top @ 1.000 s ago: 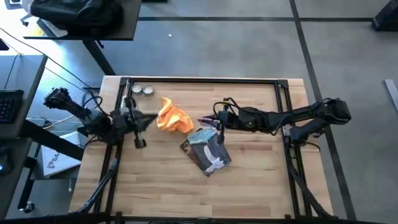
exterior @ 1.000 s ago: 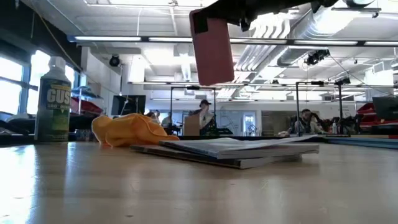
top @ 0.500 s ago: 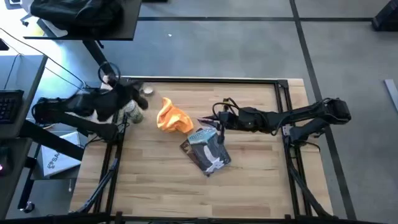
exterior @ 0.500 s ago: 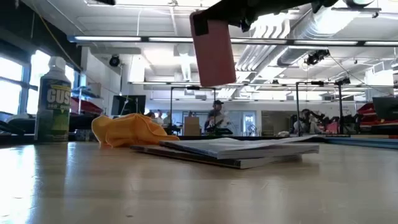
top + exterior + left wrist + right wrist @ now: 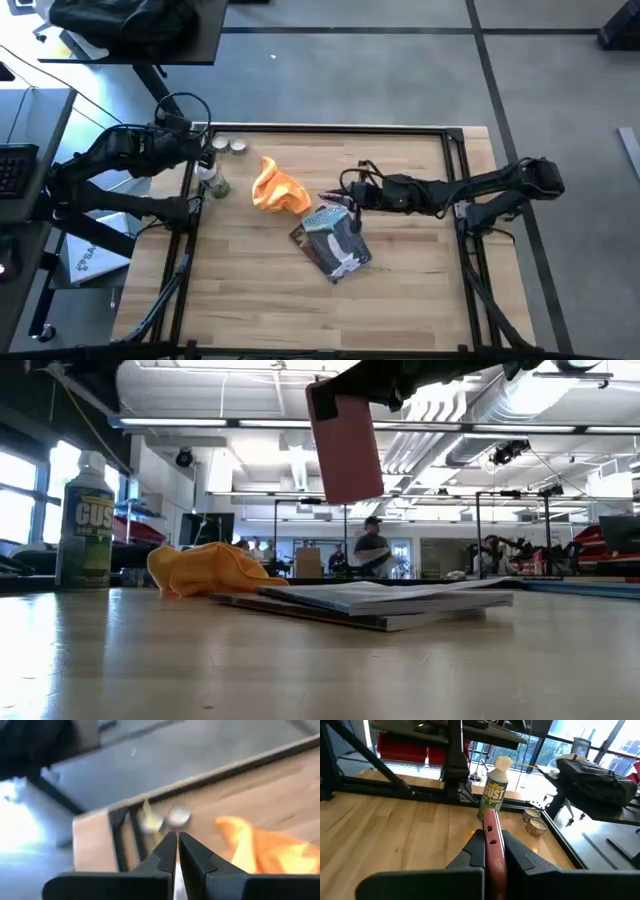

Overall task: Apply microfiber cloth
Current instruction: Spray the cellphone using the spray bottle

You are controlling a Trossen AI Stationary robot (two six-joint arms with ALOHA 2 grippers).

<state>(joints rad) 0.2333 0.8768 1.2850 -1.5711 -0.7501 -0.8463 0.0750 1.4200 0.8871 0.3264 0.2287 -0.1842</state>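
You have the microfiber cloth (image 5: 277, 189) lying loose on the wooden table, a bright orange-yellow heap crumpled into irregular folds, toward ten o'clock of table centre; its lower-right edge looks to touch the printed packet (image 5: 332, 243)

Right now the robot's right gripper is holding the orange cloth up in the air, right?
No. The right gripper is holding a flat reddish phone in the air, as the low view shows. The microfiber cloth lies on the table, with neither gripper on it.

Two dark jointed arms, looping black cables, tapered black fingers (image 5: 169, 851)
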